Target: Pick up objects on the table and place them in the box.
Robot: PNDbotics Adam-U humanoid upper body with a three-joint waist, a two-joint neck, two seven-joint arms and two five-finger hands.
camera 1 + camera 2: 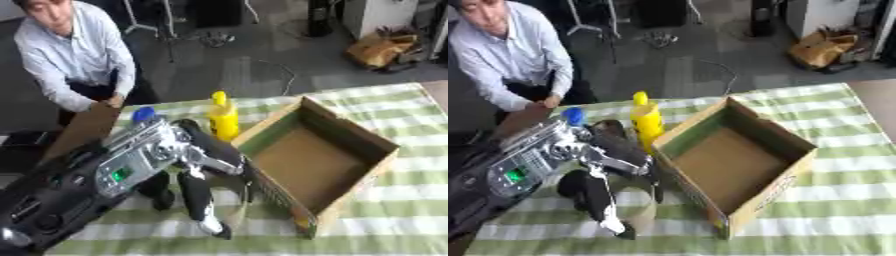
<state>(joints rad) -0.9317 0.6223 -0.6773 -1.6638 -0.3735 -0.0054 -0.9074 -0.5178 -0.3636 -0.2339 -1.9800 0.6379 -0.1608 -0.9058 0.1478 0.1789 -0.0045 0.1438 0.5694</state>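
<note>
My left robot hand (206,192), fingers curled downward beside the open brown cardboard box (382,150), apparently encloses an opaque beige ring; the yellow plastic bottle (223,117) stands behind. Next: lift into box.

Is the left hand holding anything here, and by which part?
Yes: the left hand reaches down beside the box, and holds a beige ring in its fingers.

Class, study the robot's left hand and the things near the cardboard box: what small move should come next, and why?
Probably keep the left hand closed round the beige ring between its downward-pointing fingers, then lift. The box stands open and looks empty just to the right; the yellow bottle waits behind.
</note>
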